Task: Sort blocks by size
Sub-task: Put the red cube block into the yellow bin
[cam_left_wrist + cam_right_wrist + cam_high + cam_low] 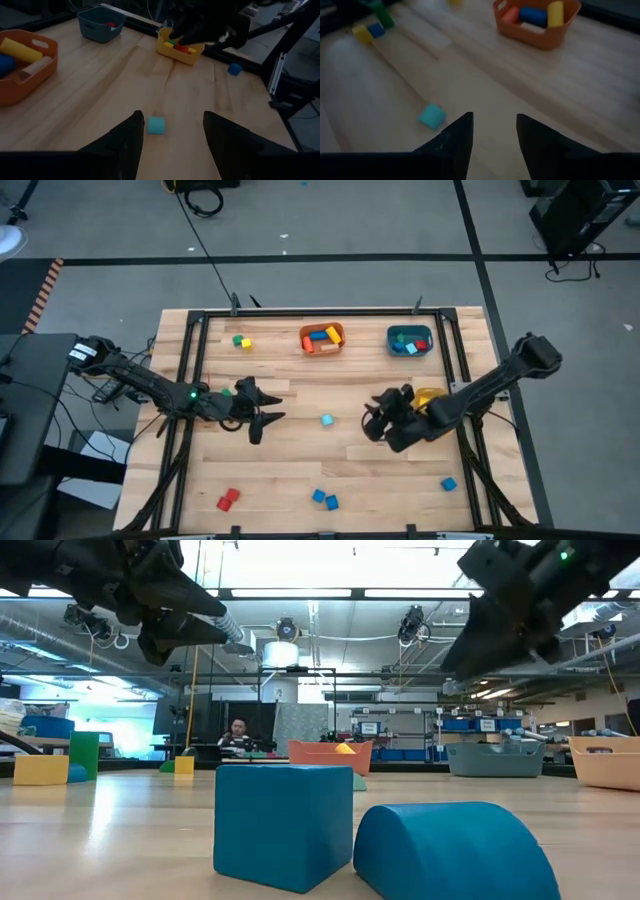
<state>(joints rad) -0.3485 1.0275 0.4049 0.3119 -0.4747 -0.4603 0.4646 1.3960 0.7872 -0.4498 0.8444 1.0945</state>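
A light blue block (327, 420) lies on the wooden table (300, 470) near its middle, between my two grippers. My left gripper (265, 406) hovers open to the block's left; its wrist view shows the block (156, 125) on the table beyond and between its fingers. My right gripper (375, 422) hangs open to the block's right, above the table, with the block (431, 116) off to one side of its fingers. Other blocks lie scattered: green and yellow ones (241, 340) far left, red ones (228, 499), blue ones (324, 499) and another blue one (448, 484) near the front.
An orange bin (321, 338) and a teal bin (409, 340) with blocks stand at the far edge. A yellow bin (180, 47) holding small blocks sits at the right, partly under my right arm. A black frame (190, 380) borders the table.
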